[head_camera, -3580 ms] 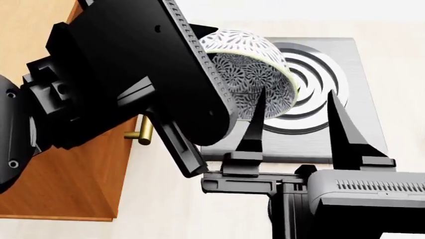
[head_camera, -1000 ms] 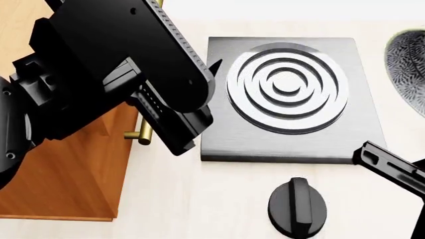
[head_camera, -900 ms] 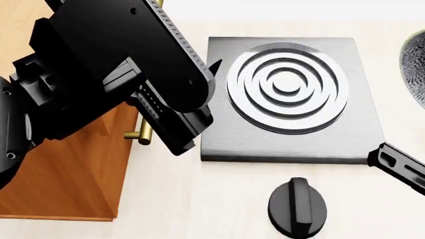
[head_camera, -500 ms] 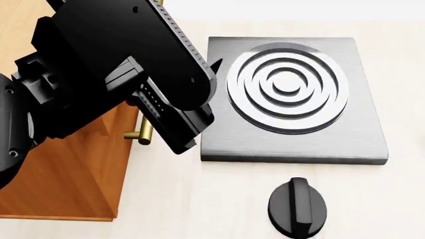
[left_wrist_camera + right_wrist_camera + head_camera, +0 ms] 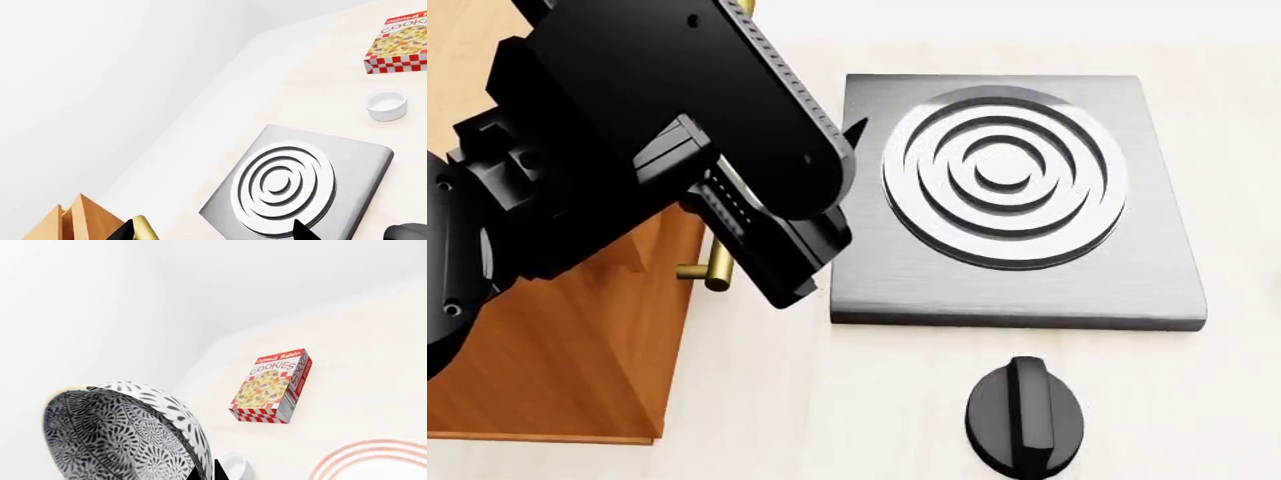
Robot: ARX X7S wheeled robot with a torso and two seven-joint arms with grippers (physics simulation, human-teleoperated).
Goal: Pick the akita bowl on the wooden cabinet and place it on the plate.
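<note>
The bowl [image 5: 120,435], black-and-white patterned with a cream rim, fills the lower left of the right wrist view, tilted on its side with its inside facing the camera. A dark fingertip [image 5: 203,471] of the right gripper touches its rim at the bottom edge, so that claw seems closed on the bowl, though how wide it stands cannot be told. A red-ringed arc of the plate [image 5: 363,457] shows at the lower right, a cookie box [image 5: 272,387] sits at centre, and a small white cup [image 5: 235,466] peeks out beside the bowl. In the head view the left arm [image 5: 627,150] covers the upper left, over the cabinet [image 5: 561,370] and its brass handle [image 5: 710,268]; its fingers are mostly hidden, so whether that claw is open cannot be told. The steel burner [image 5: 1014,190] lies at centre right, a black knob [image 5: 1025,415] below it.
</note>
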